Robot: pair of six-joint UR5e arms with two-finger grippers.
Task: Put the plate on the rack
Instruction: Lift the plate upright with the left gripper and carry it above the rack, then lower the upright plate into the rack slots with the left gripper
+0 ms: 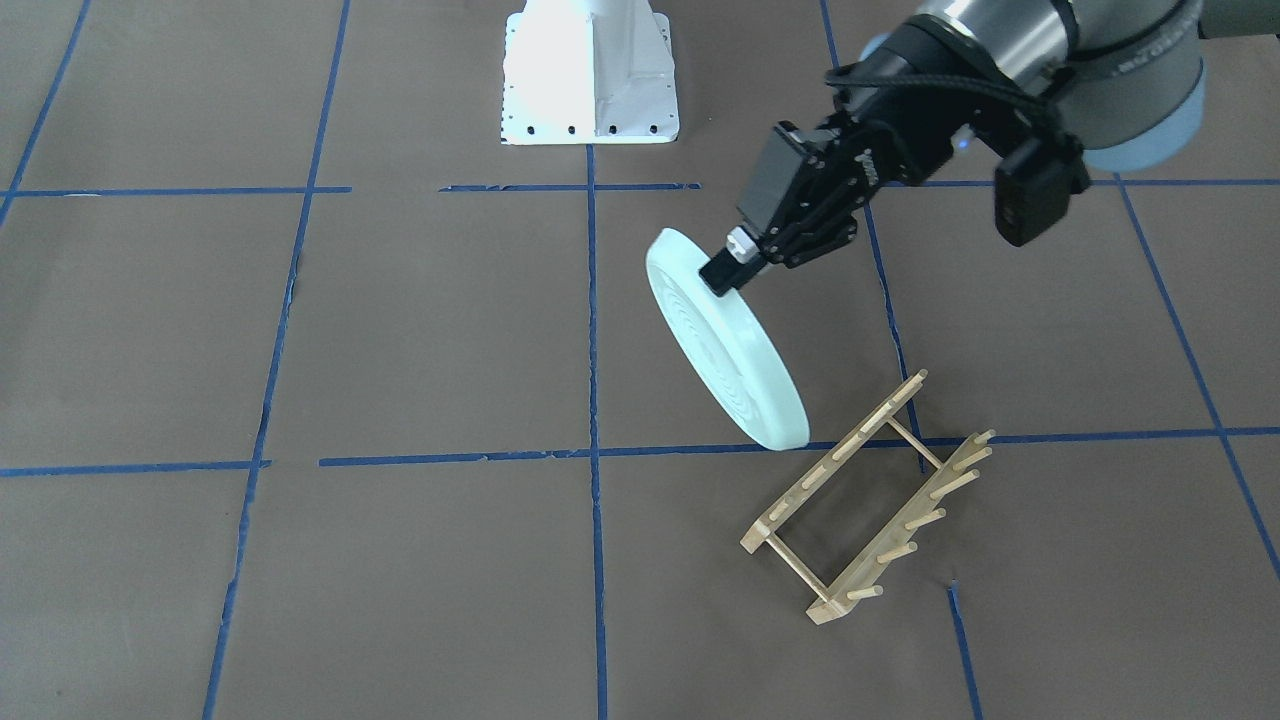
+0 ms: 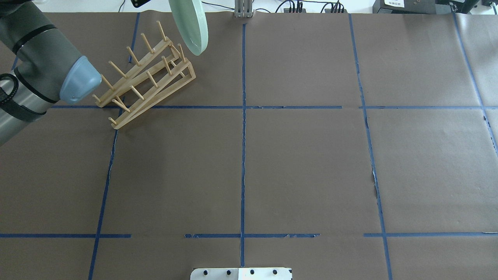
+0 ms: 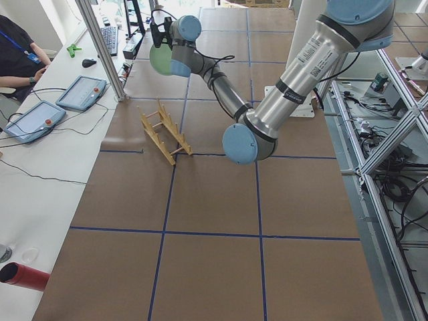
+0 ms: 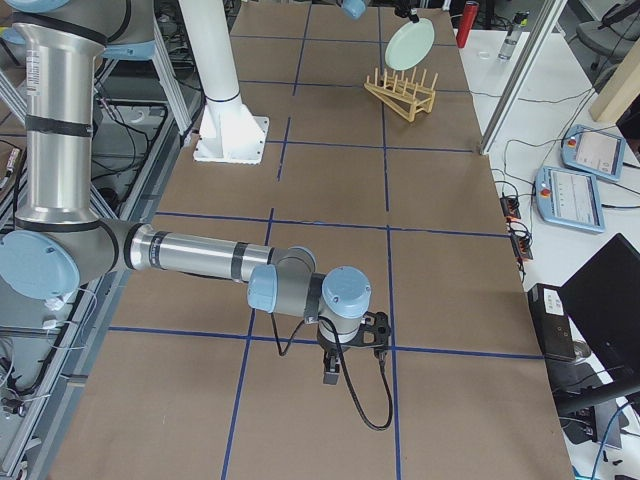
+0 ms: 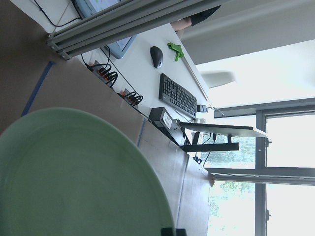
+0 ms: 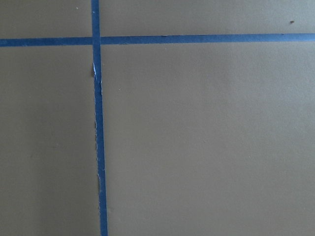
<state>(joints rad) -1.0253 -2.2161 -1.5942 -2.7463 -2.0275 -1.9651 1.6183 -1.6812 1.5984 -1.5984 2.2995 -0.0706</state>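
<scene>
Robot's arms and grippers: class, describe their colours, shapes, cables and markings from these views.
Both arms are silver-grey tubes with pale blue joint caps and dark bands: left arm, right arm. The left gripper is black, with angular linkage fingers; a braided cable runs along its wrist. A looping cable hangs below the right wrist.

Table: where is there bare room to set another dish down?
Bare paper runs from the rack across the middle squares to the right side. It is crowded only around the rack, where the left pincer holds the plate tilted near one end.
</scene>
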